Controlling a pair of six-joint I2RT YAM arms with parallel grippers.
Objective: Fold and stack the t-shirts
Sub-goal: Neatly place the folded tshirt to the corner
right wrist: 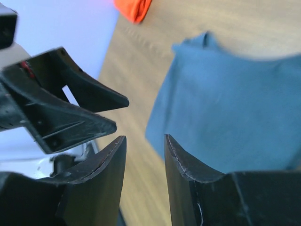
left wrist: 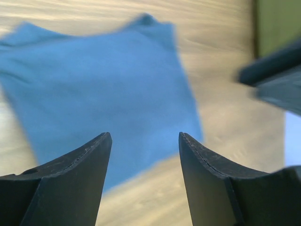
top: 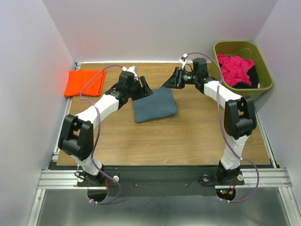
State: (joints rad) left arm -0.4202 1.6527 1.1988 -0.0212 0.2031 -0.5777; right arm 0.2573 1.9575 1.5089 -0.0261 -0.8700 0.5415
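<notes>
Slate blue-grey cloth t-shirt (top: 154,104) lies folded at mid-table on the wood-grain tabletop (top: 188,136). I see the bright orange cloth t-shirt (top: 85,82) folded at the far left corner, well apart. Left gripper (left wrist: 145,136): jaws apart, empty, beside the grey shirt's far left corner. Right gripper (right wrist: 145,139): jaws narrowly apart, empty, near its far edge.

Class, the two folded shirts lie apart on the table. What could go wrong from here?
1. The left gripper and right gripper hang open, close together near the far edge of the blue-grey t-shirt; they might collide.
2. Pinching that folded shirt may lift only its top layer and undo the fold.
3. The orange t-shirt lies far off by the left wall, so a long carry may let cloth sag open.
</notes>
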